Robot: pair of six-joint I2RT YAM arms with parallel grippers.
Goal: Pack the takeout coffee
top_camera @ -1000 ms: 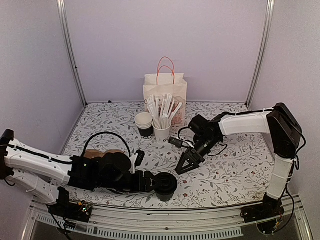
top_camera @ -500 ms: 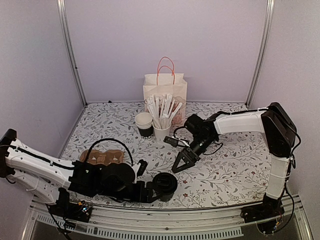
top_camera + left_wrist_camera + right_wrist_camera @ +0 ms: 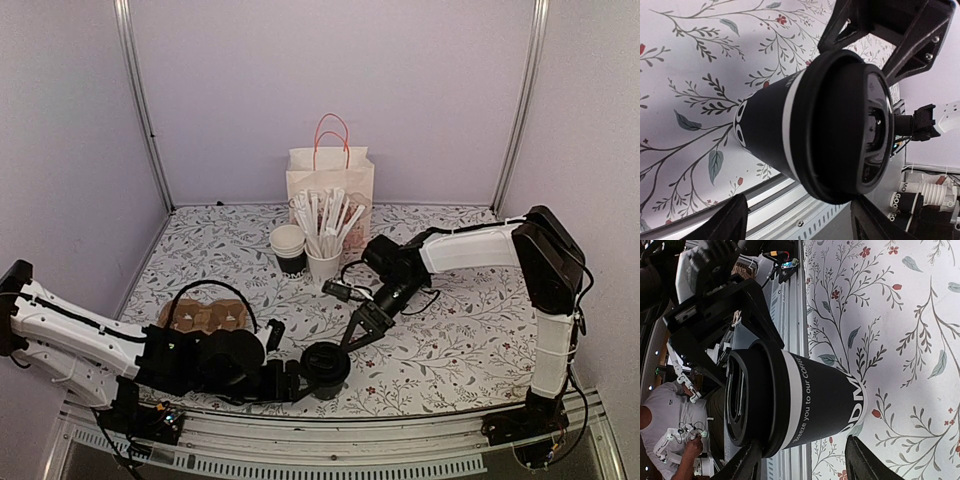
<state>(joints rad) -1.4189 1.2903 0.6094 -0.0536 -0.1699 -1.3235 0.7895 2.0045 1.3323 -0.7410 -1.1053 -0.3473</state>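
The takeout coffee (image 3: 326,366) is a black paper cup with a white band and a black lid, standing upright near the table's front edge. My left gripper (image 3: 298,379) lies low at its left, open, and the cup (image 3: 830,120) sits just ahead of its fingertips (image 3: 727,222). My right gripper (image 3: 352,340) reaches down from the upper right, also open. In the right wrist view the cup (image 3: 805,395) fills the space in front of its spread fingers (image 3: 865,460). Neither gripper visibly presses on the cup.
A paper bag (image 3: 330,185) with orange handles stands at the back. In front of it are a white cup of wrapped sticks (image 3: 325,262) and a stack of lidless cups (image 3: 289,250). A brown cardboard cup carrier (image 3: 205,317) lies behind the left arm.
The right gripper has come down and left, close to the cup. The left arm has come down slightly, uncovering more of the carrier; the cup stays near the front edge.
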